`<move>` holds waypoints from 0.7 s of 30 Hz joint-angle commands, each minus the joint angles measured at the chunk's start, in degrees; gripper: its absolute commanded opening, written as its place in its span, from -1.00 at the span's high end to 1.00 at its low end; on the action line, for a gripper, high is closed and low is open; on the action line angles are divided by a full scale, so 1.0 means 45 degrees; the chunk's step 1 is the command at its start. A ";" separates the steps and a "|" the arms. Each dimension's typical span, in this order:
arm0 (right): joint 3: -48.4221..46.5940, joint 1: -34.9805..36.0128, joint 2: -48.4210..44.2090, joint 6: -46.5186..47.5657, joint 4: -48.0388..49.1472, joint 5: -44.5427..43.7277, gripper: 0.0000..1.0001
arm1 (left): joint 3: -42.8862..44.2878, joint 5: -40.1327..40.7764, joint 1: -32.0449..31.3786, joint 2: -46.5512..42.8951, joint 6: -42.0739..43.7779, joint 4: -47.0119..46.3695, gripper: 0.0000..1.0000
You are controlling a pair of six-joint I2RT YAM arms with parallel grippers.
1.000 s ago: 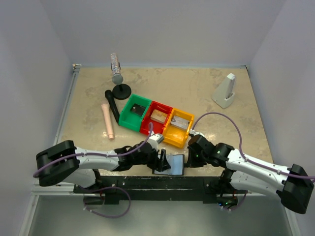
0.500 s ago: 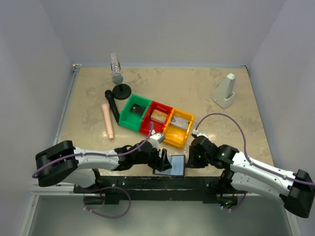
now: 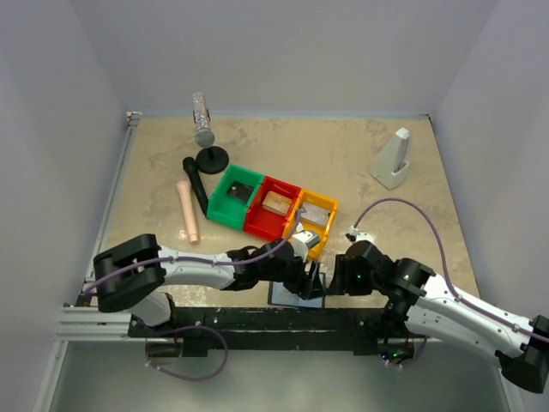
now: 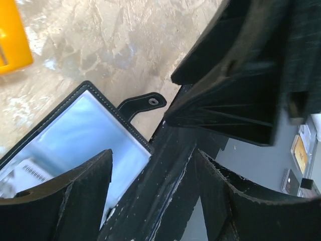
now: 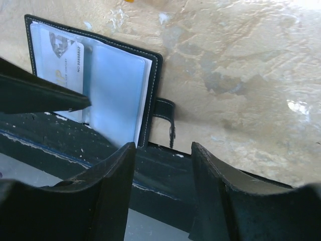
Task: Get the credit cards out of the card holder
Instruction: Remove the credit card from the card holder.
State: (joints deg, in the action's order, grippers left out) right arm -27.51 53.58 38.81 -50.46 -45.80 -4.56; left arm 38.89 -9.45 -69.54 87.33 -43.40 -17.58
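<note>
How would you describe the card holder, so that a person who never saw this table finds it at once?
Look at the near edge of the beige table, between the two arms. Nearer than the yellow bin lies the card holder, open flat. Unlike that box-like bin, it is a thin black stitched case with glossy pale blue sleeves and a snap tab.

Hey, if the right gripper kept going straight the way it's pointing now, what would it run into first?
Probably the card holder, at its clasp strap, which lies right ahead of the right gripper; depth is unclear.
</note>
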 commanded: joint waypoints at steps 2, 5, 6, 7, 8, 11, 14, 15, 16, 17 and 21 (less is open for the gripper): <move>-0.0743 -0.0013 -0.1569 -0.0817 -0.1715 -0.1349 -0.04 | 0.0868 -0.1083 -0.0074 0.1198 0.0133 -0.0759 -0.40; -0.0665 -0.0013 -0.2313 -0.0839 -0.1931 -0.1351 -0.02 | 0.0208 -0.0363 -0.0036 0.0111 0.0073 -0.1228 -0.40; -0.0645 -0.0013 -0.2470 -0.0703 -0.1796 -0.1273 0.02 | -0.0144 -0.0109 -0.0016 -0.0494 0.0093 -0.1229 -0.40; -0.0606 -0.0013 -0.2568 -0.0508 -0.1543 -0.1060 0.08 | -0.0476 0.0300 0.0023 -0.1312 0.0132 -0.1113 -0.40; -0.0548 -0.0013 -0.2627 -0.0332 -0.1193 -0.0729 0.13 | -0.0963 0.0652 0.0081 -0.2384 0.0171 -0.0764 -0.40; -0.0275 0.0007 -0.2434 0.0585 0.1028 0.0967 0.20 | -0.2115 0.1785 0.0393 -0.4595 0.0016 0.0135 -0.38; -0.0157 0.0065 -0.1557 0.0919 0.3335 0.2358 0.26 | -0.3287 0.2723 0.0881 -0.6024 -0.0413 0.0898 -0.22; -0.0176 0.0085 -0.1167 0.0958 0.3903 0.2592 0.32 | -0.3659 0.2958 0.1037 -0.6356 -0.0647 0.1074 -0.10; -0.0215 0.0143 -0.0795 0.0959 0.4373 0.2769 0.39 | -0.4049 0.3037 0.1213 -0.6553 -0.0823 0.1114 0.09; -0.0235 0.0163 -0.0308 0.0959 0.4861 0.2848 0.42 | -0.4324 0.3038 0.1331 -0.6613 -0.0980 0.1134 0.28; -0.0430 0.0202 0.1840 0.0706 0.6190 0.3121 0.58 | -0.4717 0.3194 0.1390 -0.6186 -0.1098 0.1251 0.84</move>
State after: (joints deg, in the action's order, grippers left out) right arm -28.45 54.02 40.34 -47.55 -28.88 5.74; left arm 19.51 2.13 -63.51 57.71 -46.78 -14.28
